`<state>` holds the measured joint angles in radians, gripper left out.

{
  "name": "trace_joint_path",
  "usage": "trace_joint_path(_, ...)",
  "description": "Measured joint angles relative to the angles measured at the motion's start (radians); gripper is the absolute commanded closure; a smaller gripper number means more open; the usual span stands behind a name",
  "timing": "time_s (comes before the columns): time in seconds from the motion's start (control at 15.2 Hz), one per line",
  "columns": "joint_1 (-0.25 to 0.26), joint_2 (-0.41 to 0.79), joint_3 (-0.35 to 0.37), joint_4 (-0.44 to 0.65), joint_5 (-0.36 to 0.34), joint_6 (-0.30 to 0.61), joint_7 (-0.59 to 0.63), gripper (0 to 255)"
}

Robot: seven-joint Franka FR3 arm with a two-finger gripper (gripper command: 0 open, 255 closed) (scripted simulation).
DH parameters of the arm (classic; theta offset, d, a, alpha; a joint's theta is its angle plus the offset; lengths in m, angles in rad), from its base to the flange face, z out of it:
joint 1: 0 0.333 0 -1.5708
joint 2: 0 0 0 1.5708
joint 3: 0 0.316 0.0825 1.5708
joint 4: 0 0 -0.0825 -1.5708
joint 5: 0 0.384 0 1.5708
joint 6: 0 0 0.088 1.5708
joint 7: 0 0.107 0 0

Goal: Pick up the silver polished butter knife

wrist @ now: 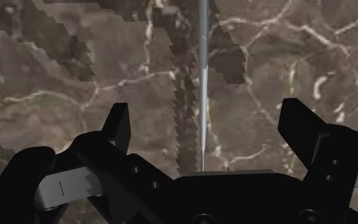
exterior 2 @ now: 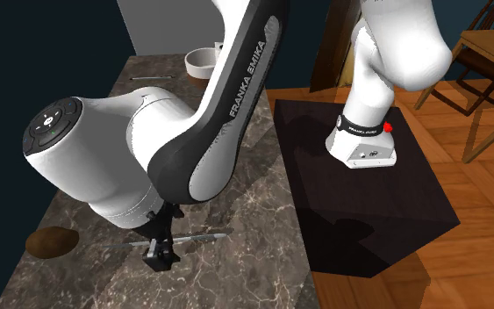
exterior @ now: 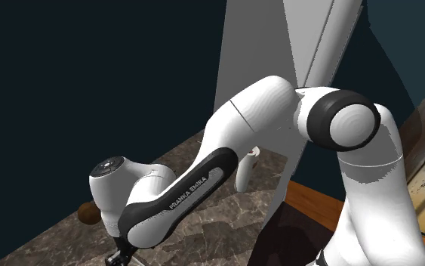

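Note:
A slim silver butter knife (exterior 2: 196, 237) lies flat on the brown marbled counter (exterior 2: 254, 219). My black gripper (exterior 2: 161, 255) is down at the counter over the knife's end that lies toward the second exterior view's left. Seen from the wrist, the knife (wrist: 202, 83) runs as a thin bright line straight away from the palm, midway between the two fingers. The gripper (wrist: 206, 111) is open, with each finger well apart from the blade and touching nothing. In the shoulder view the gripper (exterior: 120, 257) sits at the lower edge below the bent arm.
A brown rounded object (exterior 2: 52, 243) rests near the counter's edge, close to the gripper. A white bowl (exterior 2: 203, 60) and a thin utensil (exterior 2: 148, 77) lie at the far end. The dark stand (exterior 2: 368, 202) borders the counter, with wood floor and a wooden table (exterior 2: 490, 44) beyond.

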<state>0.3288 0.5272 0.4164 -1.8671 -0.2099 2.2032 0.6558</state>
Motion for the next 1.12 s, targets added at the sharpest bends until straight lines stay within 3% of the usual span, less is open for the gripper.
trace_joint_path(0.07,0.001,0.004,-0.001,0.0,-0.002,0.004,0.001,255)
trace_joint_path(0.73,0.001,0.007,-0.002,-0.001,-0.003,0.008,0.001,255)
trace_joint_path(1.12,-0.008,-0.038,0.012,0.005,0.018,-0.04,-0.008,255)
